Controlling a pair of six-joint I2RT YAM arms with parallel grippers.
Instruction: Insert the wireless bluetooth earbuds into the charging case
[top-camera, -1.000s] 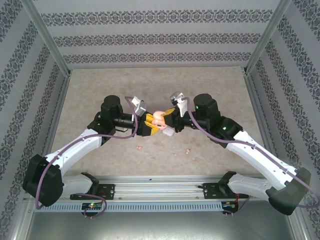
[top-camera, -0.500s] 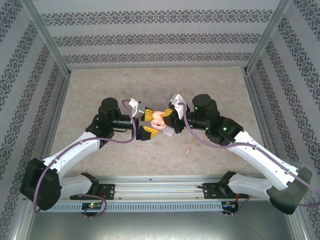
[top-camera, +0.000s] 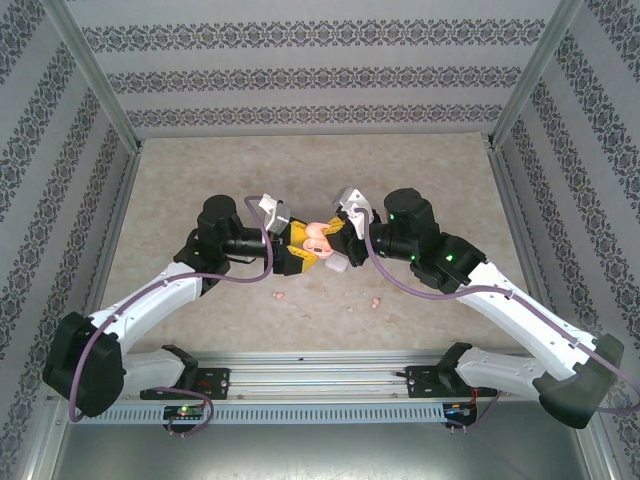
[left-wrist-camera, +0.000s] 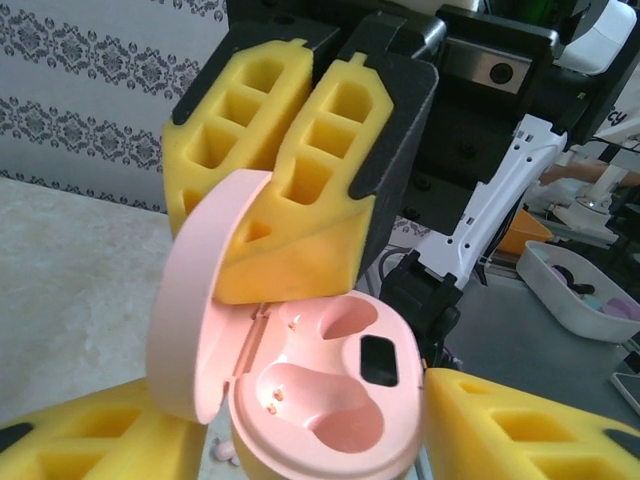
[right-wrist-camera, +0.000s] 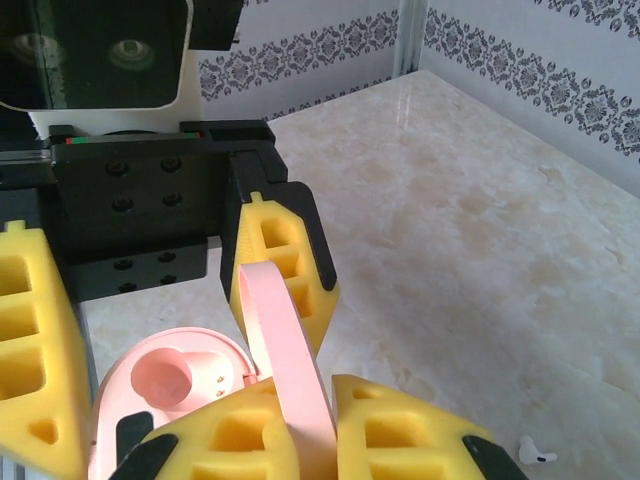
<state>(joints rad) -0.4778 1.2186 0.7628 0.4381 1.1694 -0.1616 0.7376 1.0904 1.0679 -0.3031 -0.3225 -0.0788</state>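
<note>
The pink charging case (left-wrist-camera: 330, 400) hangs open above the table between both grippers, and its two wells are empty. My right gripper (right-wrist-camera: 305, 400) is shut on the raised lid (right-wrist-camera: 280, 340), one yellow pad on each face. My left gripper (left-wrist-camera: 315, 410) straddles the base. Its right pad touches the rim, and a narrow gap shows at its left pad. In the top view the case (top-camera: 318, 235) sits between the left gripper (top-camera: 297, 248) and the right gripper (top-camera: 338, 243). Two pink earbuds (top-camera: 279, 296) (top-camera: 375, 301) lie on the table nearer the arm bases. A white earbud (right-wrist-camera: 535, 452) lies on the table.
The marble tabletop (top-camera: 430, 190) has patterned walls on three sides and metal posts at the corners. An aluminium rail (top-camera: 320, 365) with the arm bases runs along the near edge. Open tabletop stretches behind and to both sides of the grippers.
My left gripper's jaws spread wide half a second ago and have since narrowed round the case base. The right gripper has kept its hold on the lid, and the case has barely moved.
</note>
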